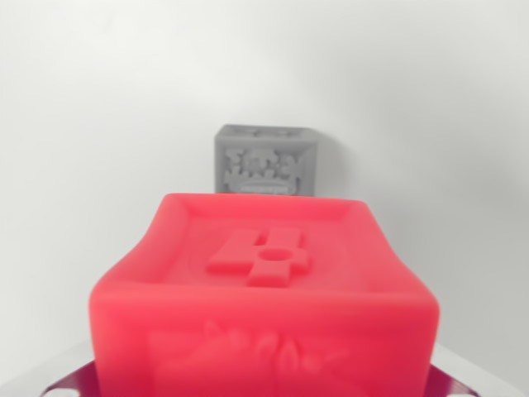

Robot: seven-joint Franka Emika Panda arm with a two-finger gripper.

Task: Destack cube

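Item one: red cube [264, 289]. Fills the lower half of the wrist view, very close to the lens. Top face tilted toward the camera, bearing a raised numeral 4 with a small round hole in it, set inside a shallow recessed panel. Near face blurred, carrying a relief pattern too soft to read. Edges rounded, surface matte and evenly lit.

Item two: grey cube [266, 161]. Sits upright behind the red cube, nearer the top of the frame, partly hidden at its base by the red cube's far edge. Front face embossed with a relief design, details too small to make out. Whether touching the red cube or apart from it, cannot tell.

Item three: desk [99, 124]. Plain white surface, merging into a white backdrop without a visible seam. Faint shadow to the wrist view's right of the grey cube.

Item four: end effector [264, 385]. Only slivers of pale metal visible at the bottom corners, on either side of the red cube, tinted red by reflection on the wrist view's left. Fingertips not distinguishable; spacing of the jaws cannot be told, nor whether gripping the red cube or merely flanking it.
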